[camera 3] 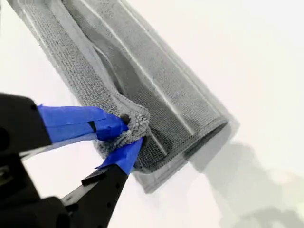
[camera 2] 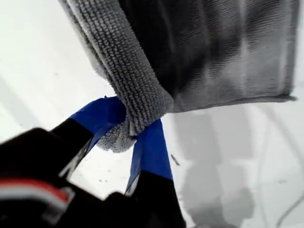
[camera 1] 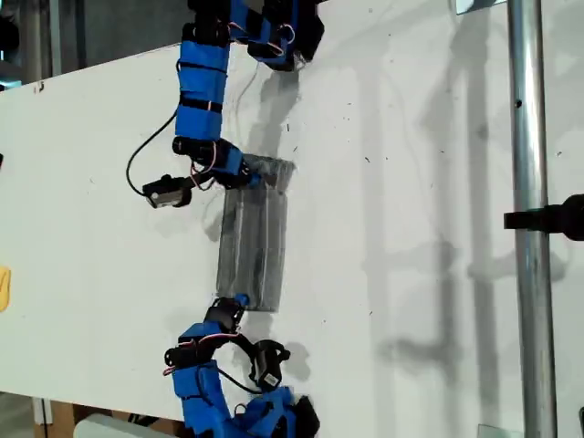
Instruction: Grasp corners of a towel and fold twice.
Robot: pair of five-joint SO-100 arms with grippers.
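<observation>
The grey ribbed towel (camera 1: 254,237) is a narrow folded strip on the white table (camera 1: 411,182), stretched between my two grippers. At the strip's far end in the exterior view, my first gripper (camera 1: 245,175) is shut on a bunched corner (camera 2: 137,111) between its blue-taped fingers (camera 2: 152,147); the cloth (camera 2: 213,52) spreads away from it. At the near end my second gripper (camera 1: 239,301) is shut on another corner (camera 3: 135,121), and the towel (camera 3: 142,80) runs away from its blue fingertips (camera 3: 121,156). The other corners cannot be made out.
A small yellow thing (camera 1: 4,287) lies at the exterior view's left edge. An upright metal pole (camera 1: 529,219) with a black clamp (camera 1: 552,219) stands at the exterior view's right. A black cable (camera 1: 141,151) loops beside the first arm. Arm shadows fall on the table.
</observation>
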